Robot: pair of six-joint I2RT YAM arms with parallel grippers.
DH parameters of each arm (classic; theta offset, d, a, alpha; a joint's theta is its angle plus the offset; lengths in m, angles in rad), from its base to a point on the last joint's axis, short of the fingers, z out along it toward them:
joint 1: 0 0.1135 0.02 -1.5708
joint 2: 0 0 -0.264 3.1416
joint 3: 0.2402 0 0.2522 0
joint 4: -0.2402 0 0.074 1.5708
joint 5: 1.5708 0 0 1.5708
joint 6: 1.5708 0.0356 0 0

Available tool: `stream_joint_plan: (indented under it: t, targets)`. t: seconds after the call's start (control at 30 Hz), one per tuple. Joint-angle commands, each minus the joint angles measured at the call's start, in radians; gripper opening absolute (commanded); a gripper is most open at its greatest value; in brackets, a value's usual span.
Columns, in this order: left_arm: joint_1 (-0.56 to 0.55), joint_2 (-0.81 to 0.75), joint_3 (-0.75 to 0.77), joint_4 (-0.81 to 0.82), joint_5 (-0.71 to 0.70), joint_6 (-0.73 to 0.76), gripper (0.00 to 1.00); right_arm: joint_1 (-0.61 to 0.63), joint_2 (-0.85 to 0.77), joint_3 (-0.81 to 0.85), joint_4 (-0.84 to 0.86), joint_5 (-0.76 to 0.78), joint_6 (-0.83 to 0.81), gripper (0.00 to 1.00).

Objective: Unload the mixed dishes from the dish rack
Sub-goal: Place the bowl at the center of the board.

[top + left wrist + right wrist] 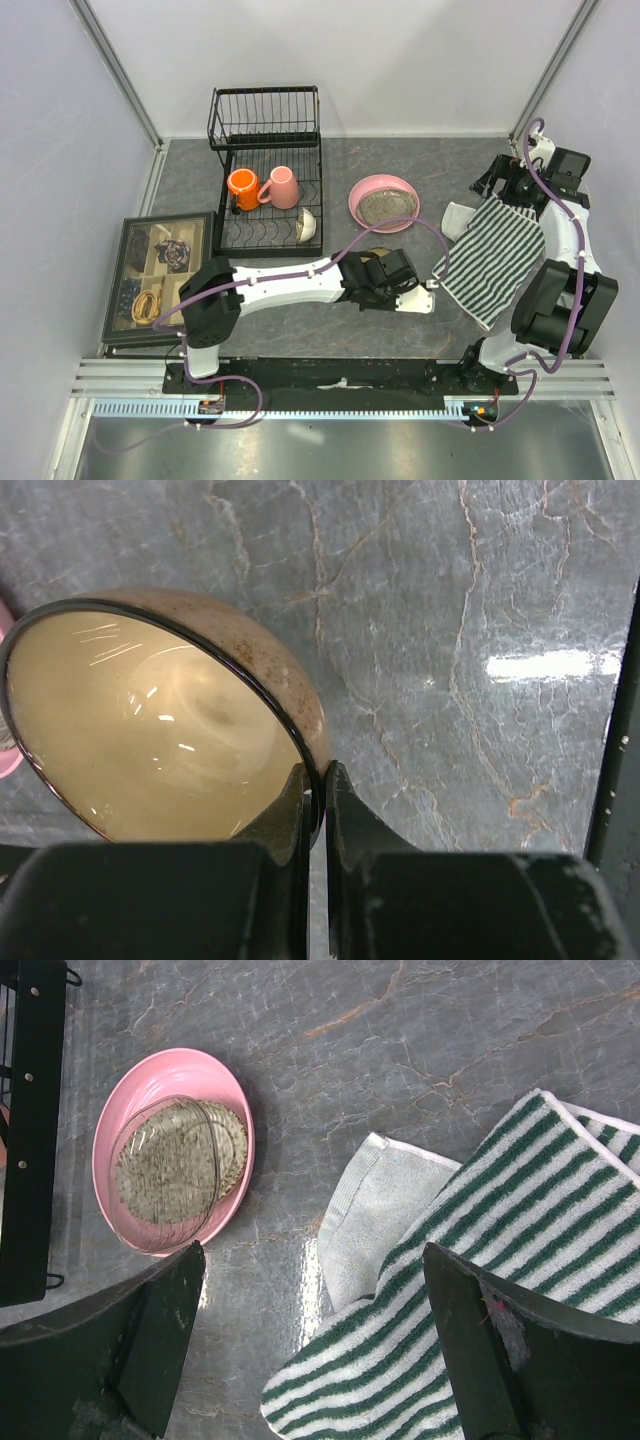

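Note:
My left gripper is shut on the dark rim of the tan-brown bowl, in the middle of the table; in the top view the arm mostly hides the bowl. The black wire dish rack stands at the back left and holds an orange mug, a pink mug and a small white patterned bowl. The wide pink dish with a speckled grey inside lies on the table right of the rack; it also shows in the right wrist view. My right gripper is open and empty above the striped cloth.
The green-and-white striped cloth lies at the right. A black-framed box of trinkets sits at the left front. Grey walls and metal posts enclose the marbled grey table.

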Motion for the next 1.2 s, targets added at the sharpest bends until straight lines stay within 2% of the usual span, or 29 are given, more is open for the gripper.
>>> stream_joint_plan:
  t: [0.0,0.73,1.0,1.17]
  targets:
    - [-0.019,0.03,0.07,0.118,-0.062,0.068,0.01,0.007,0.003,-0.002,0.023,-0.008,-0.012,0.98]
    - [-0.017,0.179,0.133,0.18,-0.149,0.195,0.02,0.007,0.026,0.003,0.013,-0.02,-0.017,0.98]
    - [-0.014,0.19,0.146,0.173,-0.155,0.216,0.02,0.007,0.036,0.006,0.006,-0.026,-0.021,0.98]
    - [-0.011,0.172,0.147,0.161,-0.166,0.219,0.08,0.007,0.042,0.006,0.006,-0.031,-0.02,0.98]
